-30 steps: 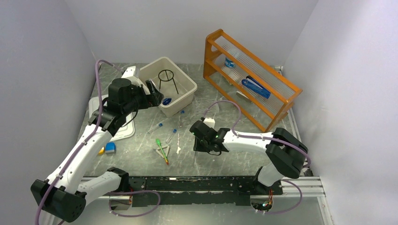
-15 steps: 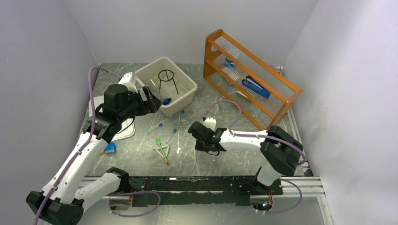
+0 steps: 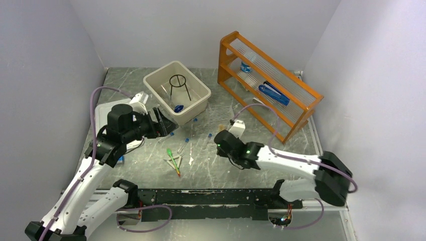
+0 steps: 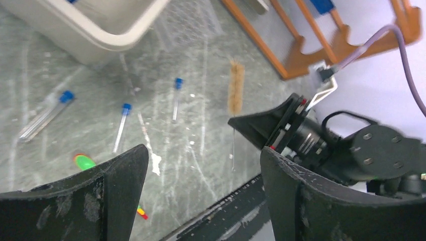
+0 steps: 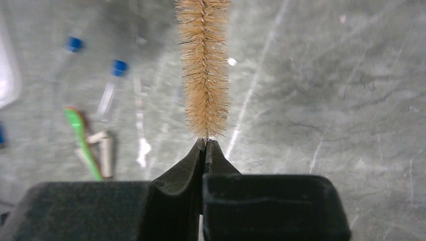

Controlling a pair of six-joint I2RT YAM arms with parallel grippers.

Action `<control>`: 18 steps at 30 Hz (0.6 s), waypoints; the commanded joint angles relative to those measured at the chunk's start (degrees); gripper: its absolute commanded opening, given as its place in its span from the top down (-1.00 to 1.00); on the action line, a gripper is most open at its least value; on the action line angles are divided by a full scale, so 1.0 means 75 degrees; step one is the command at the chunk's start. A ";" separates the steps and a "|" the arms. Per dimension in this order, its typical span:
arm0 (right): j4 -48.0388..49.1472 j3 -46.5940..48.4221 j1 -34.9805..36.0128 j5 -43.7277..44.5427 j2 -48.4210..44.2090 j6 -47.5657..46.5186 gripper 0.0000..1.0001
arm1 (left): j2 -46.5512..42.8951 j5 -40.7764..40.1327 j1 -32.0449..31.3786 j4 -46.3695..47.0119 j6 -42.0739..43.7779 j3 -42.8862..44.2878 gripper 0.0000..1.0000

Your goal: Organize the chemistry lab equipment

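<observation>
Plain white walls [image 3: 176, 25] around a grey marbled tabletop [image 3: 150, 168] (scuffed, scratched)

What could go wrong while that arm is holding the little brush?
The right gripper pinches the brush only by its thin wire, just below the bristles, so it may swivel or slip out. The open left gripper faces it nearby, so the arms might bump. Loose test tubes lie below and could be knocked rolling.

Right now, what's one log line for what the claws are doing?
left claw: open, empty | right claw: shut on brush | test tubes: on table
</observation>
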 commanded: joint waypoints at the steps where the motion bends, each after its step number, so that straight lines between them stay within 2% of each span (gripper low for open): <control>1: 0.0039 0.0059 0.0014 0.0621 -0.1525 -0.0652 1.00 | -0.0242 0.1552 -0.0029 0.0892 -0.0228 -0.0342 -0.72; 4: 0.0626 0.0132 -0.0034 0.0249 -0.2662 -0.1532 1.00 | -0.0549 0.2278 -0.0041 0.2028 -0.0449 -0.0817 -0.80; 8: 0.1419 0.0495 -0.0049 -0.0628 -0.3346 -0.2471 1.00 | -0.0753 0.2692 -0.0067 0.3470 -0.0759 -0.1452 -0.83; 11: 0.2066 0.0729 -0.0047 -0.1279 -0.3401 -0.2859 1.00 | -0.0597 0.3271 -0.0220 0.4961 -0.1179 -0.1898 -0.82; 14: 0.2569 0.0982 -0.0057 -0.1839 -0.3218 -0.2870 1.00 | -0.0366 0.3488 -0.0774 0.6274 -0.1588 -0.2229 -0.77; 18: 0.3201 0.1172 -0.0077 -0.2294 -0.3080 -0.2780 1.00 | 0.0257 0.3395 -0.1618 0.6887 -0.1550 -0.2155 -0.60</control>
